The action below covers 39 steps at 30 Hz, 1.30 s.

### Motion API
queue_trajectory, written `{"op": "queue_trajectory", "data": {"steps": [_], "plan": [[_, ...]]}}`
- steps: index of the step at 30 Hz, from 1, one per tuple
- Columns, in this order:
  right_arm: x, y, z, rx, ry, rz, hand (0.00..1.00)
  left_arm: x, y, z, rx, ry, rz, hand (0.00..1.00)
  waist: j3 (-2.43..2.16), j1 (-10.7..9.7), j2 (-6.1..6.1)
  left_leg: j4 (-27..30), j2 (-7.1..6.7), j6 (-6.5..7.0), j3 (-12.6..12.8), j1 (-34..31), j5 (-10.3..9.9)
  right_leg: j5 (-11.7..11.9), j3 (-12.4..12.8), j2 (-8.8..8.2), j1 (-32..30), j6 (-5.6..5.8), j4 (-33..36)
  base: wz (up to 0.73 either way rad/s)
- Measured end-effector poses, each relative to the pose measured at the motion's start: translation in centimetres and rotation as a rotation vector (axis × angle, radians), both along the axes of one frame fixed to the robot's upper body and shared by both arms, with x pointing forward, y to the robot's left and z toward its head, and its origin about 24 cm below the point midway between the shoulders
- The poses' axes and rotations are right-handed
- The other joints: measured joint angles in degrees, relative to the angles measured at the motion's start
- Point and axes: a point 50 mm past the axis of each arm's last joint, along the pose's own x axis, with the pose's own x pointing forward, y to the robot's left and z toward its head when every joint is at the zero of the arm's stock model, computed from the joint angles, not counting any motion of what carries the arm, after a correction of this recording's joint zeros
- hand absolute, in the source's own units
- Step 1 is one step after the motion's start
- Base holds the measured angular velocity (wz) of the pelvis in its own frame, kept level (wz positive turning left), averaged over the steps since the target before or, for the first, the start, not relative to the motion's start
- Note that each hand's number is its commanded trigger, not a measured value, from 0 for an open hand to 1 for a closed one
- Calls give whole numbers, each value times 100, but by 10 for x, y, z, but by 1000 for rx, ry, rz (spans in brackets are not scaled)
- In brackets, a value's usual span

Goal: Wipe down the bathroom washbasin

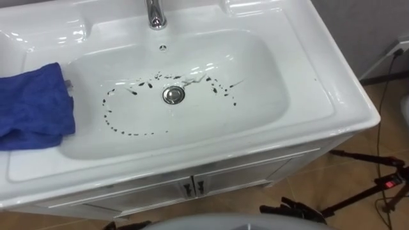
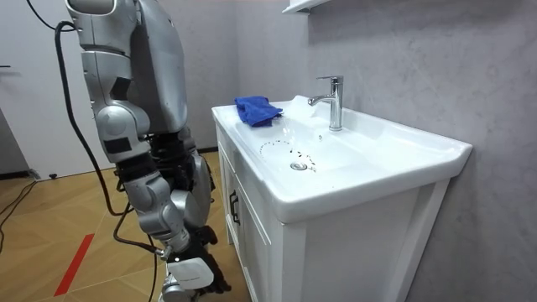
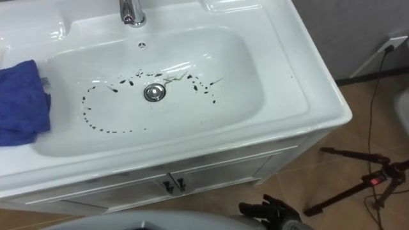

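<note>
Basin front and centre, one white bowl set in a white vanity top, and it's dirty: a loop of dark spots and streaks runs round the single chrome drain, thickest behind it and out to its right, too many to count. One small overflow hole sits on the back wall of the bowl, and one chrome faucet stands just behind that. One blue cloth lies bunched on the rim at the robot's left, its edge hanging a little over the bowl, nothing touching it. Below, the cabinet shows two doors with two dark handles side by side at the middle seam. Off to the right, one black tripod sprawls on the wooden floor, and one wall socket shows near the corner. In the room view the robot stands upright at the vanity's front, facing it, right hand hanging low beside the cabinet, well apart from the cloth; open or closed, can't tell from here.
</note>
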Motion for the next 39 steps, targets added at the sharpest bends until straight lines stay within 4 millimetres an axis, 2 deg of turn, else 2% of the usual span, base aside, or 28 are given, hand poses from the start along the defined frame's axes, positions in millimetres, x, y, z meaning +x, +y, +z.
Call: {"op": "queue_trajectory", "data": {"steps": [4, 8, 13, 16, 23, 28, 32, 34, 36, 39], "plan": [[-1, 0, 0, 3, 11, -1, 0, -4, 1, 0, 0, 5, 33, 0, 1, 72, -22, 1, -1, 0, -4, -16, 0, -2, -49, -14, -12, 4, 14, 5], [1, 0, 0, 6, 15, 0, 0, -15, 5, 1, 15, 23, 94, 0, -5, 88, -45, 2, -12, -1, -131, -47, -1, -3, -160, -40, -3, 9, 15, 13], [-1, -1, -1, -7, 34, -6, 0, -26, 12, 3, 57, 43, 193, 0, -41, 368, -32, 6, -9, -1, -191, -60, -1, -3, -223, -46, 12, 9, 10, 7], [-1, -1, -1, -10, 45, -6, 0, -30, 15, 4, 86, 61, 218, 0, -42, 392, -24, 7, -19, -2, -332, -67, -1, -11, -307, -62, 66, 18, -10, 21], [2, -6, 0, -31, 57, 38, 0, -31, 22, 7, 128, 49, 294, 0, -34, 572, 39, 40, -21, -2, -510, -123, -1, -21, -518, -86, 94, 7, 2, 15], [2, -14, 2, -58, 59, 46, 0, -31, 30, 10, 183, 52, 347, 0, -6, 642, 83, 130, -62, -3, -749, -208, -2, -57, -685, -145, 113, 21, 38, 21], [2, -16, 2, -84, 57, 68, 0, -18, 50, 22, 341, -9, 365, 0, -10, 818, 86, 127, -69, -14, -857, -239, -10, -138, -790, -169, 60, 5, 181, 14], [3, -20, 3, -98, 50, 79, 0, -3, 66, 34, 459, -81, 403, 0, -22, 882, 86, 142, -96, -16, -1000, -286, -11, -180, -850, -182, 47, 11, 217, 25], [5, -24, 5, -111, 35, 88, 0, 7, 74, 45, 547, -134, 422, 0, -36, 963, 106, 154, -97, -17, -1002, -320, -11, -179, -856, -181, 20, 9, 219, 5], [6, -27, 6, -122, 22, 95, 0, 24, 87, 65, 687, -241, 459, 0, -40, 1047, 75, 177, -110, -16, -1053, -343, -9, -185, -933, -203, 13, 3, 220, 1]]}}
